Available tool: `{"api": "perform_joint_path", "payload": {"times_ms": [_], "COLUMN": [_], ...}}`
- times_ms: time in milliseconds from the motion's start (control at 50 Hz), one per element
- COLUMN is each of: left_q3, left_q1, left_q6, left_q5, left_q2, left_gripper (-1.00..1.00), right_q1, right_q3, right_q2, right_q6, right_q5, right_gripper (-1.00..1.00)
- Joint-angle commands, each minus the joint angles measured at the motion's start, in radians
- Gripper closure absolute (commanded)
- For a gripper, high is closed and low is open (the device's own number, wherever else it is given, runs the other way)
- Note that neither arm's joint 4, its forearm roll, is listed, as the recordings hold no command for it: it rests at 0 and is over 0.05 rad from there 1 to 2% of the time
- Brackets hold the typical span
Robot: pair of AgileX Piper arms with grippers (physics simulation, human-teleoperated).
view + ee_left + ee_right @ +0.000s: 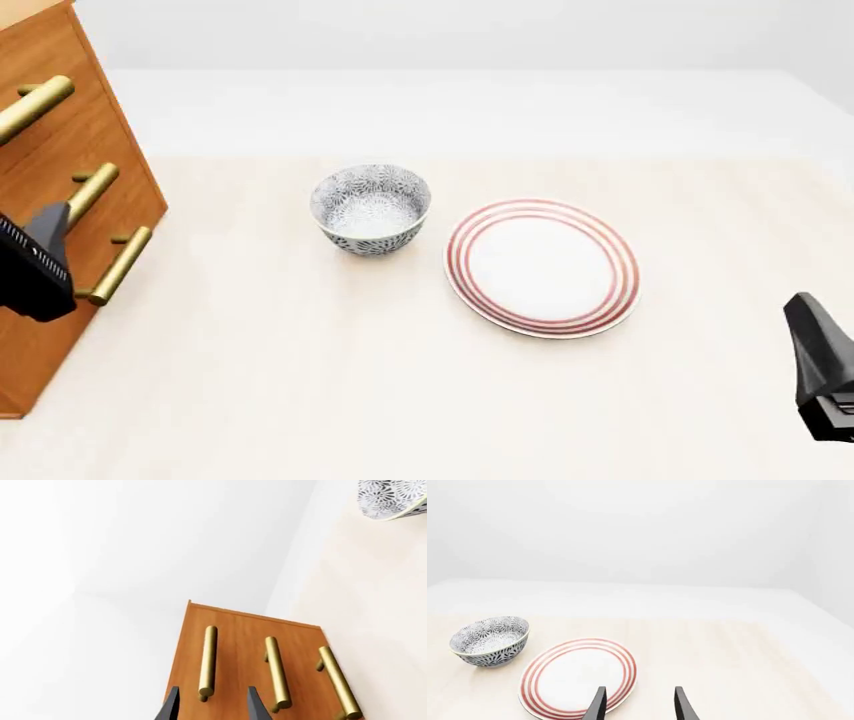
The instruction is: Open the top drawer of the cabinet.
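Observation:
The cabinet (pixel 40 330) stands at the table's left edge, orange-brown wood with three brass bar handles. The top drawer (pixel 54 60) is shut flush, its handle (pixel 34 108) uppermost. In the left wrist view the cabinet (pixel 240 630) fills the lower middle, and the top drawer's handle (pixel 207 667) is the one farthest from the table. My left gripper (pixel 212 710) is open, in front of the cabinet's face, its fingers framing that handle's end without touching; it shows in the front view (pixel 51 222). My right gripper (pixel 639 707) is open and empty at the front right (pixel 806 310).
A blue-patterned bowl (pixel 371 208) stands mid-table, also in the right wrist view (pixel 490 641) and the left wrist view (pixel 390 497). A white plate with red rings (pixel 542 265) lies to its right, well to the left of the right gripper (pixel 579 677).

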Motion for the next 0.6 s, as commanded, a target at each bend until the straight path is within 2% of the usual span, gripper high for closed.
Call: {"api": "perform_joint_path", "payload": {"times_ms": [20, 80, 600], "left_q3": [-0.025, -0.017, -0.071], "left_q1": [0.034, 0.049, 0.1], "left_q6": [0.009, 0.027, 0.037], "left_q5": [-0.067, -0.109, -0.185], "left_q2": [0.089, 0.118, 0.246], "left_gripper": [-1.0, -1.0, -1.0], "right_q1": [0.0, 0.0, 0.0], "right_q3": [0.0, 0.0, 0.0], "right_q2": [0.0, 0.0, 0.0], "right_q6": [0.0, 0.0, 0.0], "right_q5": [0.0, 0.0, 0.0], "right_gripper": [-1.0, -1.0, -1.0]}}
